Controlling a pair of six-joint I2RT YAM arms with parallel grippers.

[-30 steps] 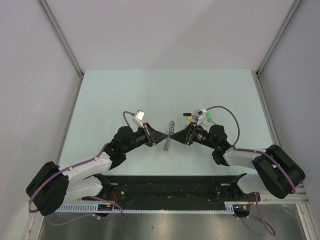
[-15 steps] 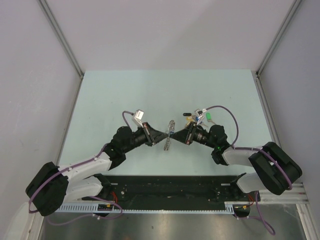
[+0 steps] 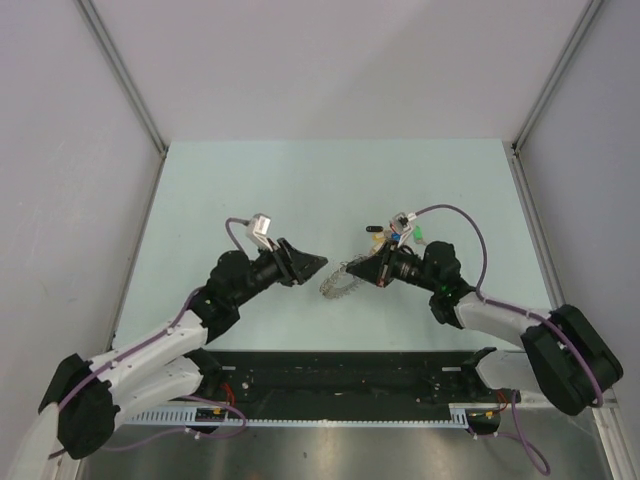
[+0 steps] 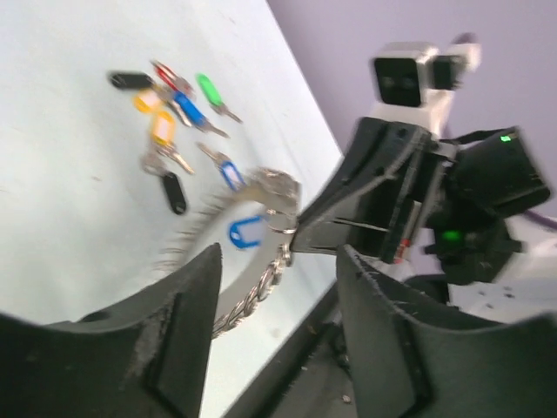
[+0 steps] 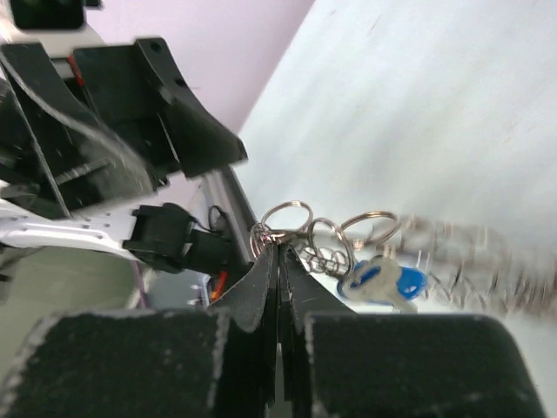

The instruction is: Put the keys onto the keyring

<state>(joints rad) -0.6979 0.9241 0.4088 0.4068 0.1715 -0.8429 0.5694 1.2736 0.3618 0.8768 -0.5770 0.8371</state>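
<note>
My right gripper (image 3: 352, 268) (image 5: 280, 248) is shut on small wire rings at the edge of the keyring (image 3: 338, 281) (image 4: 252, 292). The grey beaded keyring hangs tilted from it over the table, blurred in the right wrist view. A blue key (image 5: 383, 283) (image 4: 244, 233) dangles from those small rings inside the big ring. My left gripper (image 3: 318, 265) (image 4: 278, 296) stands open just left of the keyring, touching nothing. The loose keys (image 3: 395, 235) (image 4: 170, 113), with black, yellow, blue, green and red tags, lie in a cluster behind the right gripper.
The pale green table (image 3: 250, 190) is walled by grey panels on three sides. A black rail (image 3: 330, 375) runs along the near edge between the arm bases. The right wrist's purple cable (image 3: 465, 225) arcs above the key cluster.
The left gripper opened, let go of the keyring and drew back to the left. The right gripper closed on the ring's edge, and the ring swung from upright edge-on to tilted.
</note>
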